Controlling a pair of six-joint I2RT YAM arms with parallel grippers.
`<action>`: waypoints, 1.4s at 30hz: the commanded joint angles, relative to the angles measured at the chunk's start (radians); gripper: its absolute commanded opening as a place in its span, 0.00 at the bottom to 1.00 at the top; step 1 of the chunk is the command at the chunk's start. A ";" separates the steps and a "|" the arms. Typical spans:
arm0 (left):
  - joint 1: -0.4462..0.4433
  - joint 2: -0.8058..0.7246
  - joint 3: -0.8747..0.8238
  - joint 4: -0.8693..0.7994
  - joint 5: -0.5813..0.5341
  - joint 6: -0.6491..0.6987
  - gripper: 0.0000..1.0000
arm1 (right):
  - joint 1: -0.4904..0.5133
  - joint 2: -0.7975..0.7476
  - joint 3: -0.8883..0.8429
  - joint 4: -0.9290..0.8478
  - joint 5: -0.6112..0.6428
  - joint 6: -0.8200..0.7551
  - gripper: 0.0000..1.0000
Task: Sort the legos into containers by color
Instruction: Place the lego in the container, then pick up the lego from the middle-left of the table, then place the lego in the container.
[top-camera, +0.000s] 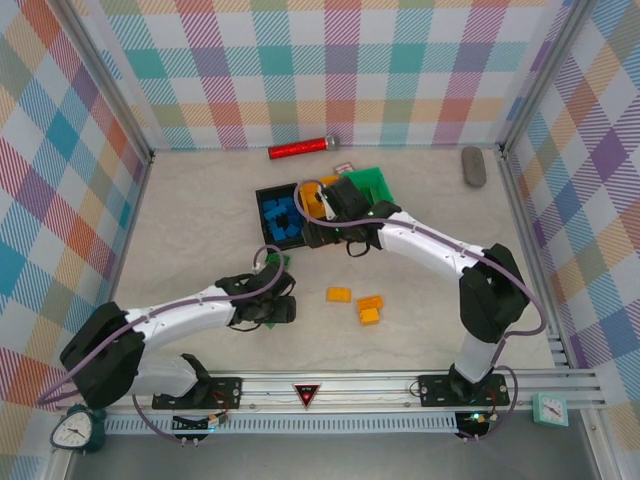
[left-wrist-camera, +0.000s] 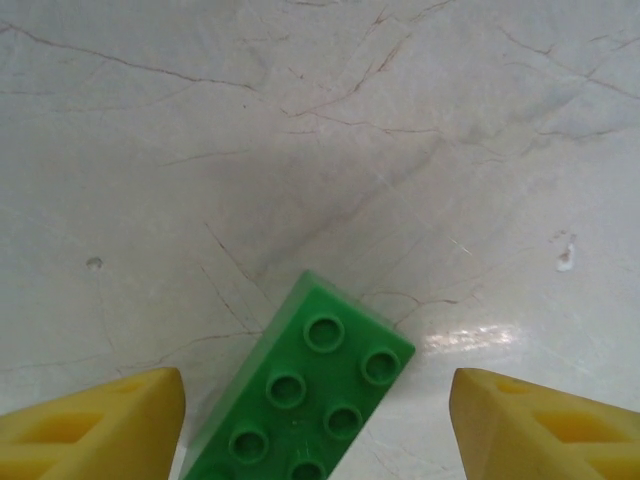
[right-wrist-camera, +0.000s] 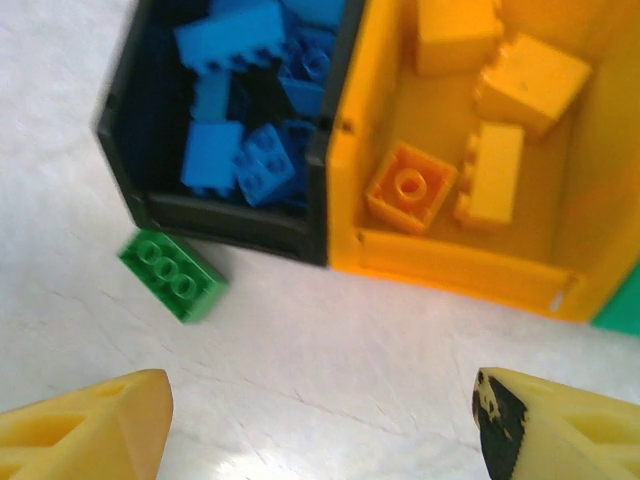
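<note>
- Left gripper (left-wrist-camera: 317, 392): my fingers (left-wrist-camera: 95, 425) are spread wide and grip nothing. A green brick (left-wrist-camera: 305, 395) lies studs-up on the table (left-wrist-camera: 300, 120) between them.
- Right gripper (right-wrist-camera: 322, 395): my fingers are parted and empty, hovering at the near side of the black bin (right-wrist-camera: 130, 150) and orange bin (right-wrist-camera: 450, 265).
- The black bin holds blue bricks (right-wrist-camera: 232, 40). The orange bin, touching it on the right, holds orange bricks (right-wrist-camera: 410, 190).
- A green brick (right-wrist-camera: 170, 275) lies just beside the black bin's near wall. It is not the same one.
- Green bin (top-camera: 378, 185): right of the orange bin.
- Loose orange bricks (top-camera: 369, 310): three on the table, nearer than the bins.
</note>
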 joint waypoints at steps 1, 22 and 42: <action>-0.041 0.068 0.064 -0.106 -0.097 0.029 0.67 | 0.006 -0.057 -0.077 0.043 0.055 0.003 0.79; -0.085 0.212 0.239 -0.105 -0.104 0.033 0.21 | -0.114 -0.289 -0.425 0.157 0.042 0.048 0.80; -0.082 0.444 0.728 -0.101 -0.092 0.155 0.16 | -0.214 -0.456 -0.675 0.354 0.114 0.125 0.81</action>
